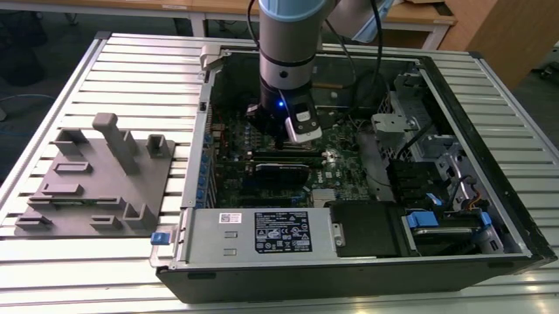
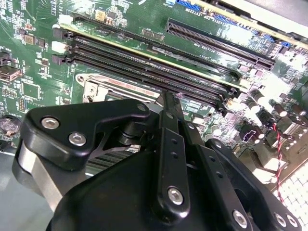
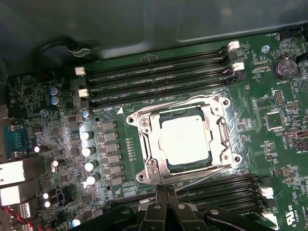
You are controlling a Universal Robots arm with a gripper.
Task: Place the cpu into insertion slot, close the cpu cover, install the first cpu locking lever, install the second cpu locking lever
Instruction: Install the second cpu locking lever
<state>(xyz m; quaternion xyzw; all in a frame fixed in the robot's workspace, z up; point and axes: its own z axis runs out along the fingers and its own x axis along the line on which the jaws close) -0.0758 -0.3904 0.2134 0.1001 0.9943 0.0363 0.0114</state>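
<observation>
The dull silver-grey square cpu point(image 3: 185, 140) is seated beneath the closed silver frame cpu cover point(image 3: 153, 144); lever installation is judged current. The gripper point(image 3: 166, 191), fingers together, hovers just beside, needing a lever hooked.

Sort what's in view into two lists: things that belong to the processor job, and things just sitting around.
Belongs to the job:
- cpu, lying in the socket
- cpu cover, down around the chip
- tool, close beside the socket

Just sitting around:
- grey parts holder on the table
- power supply box
- memory slots
- blue clip
</observation>
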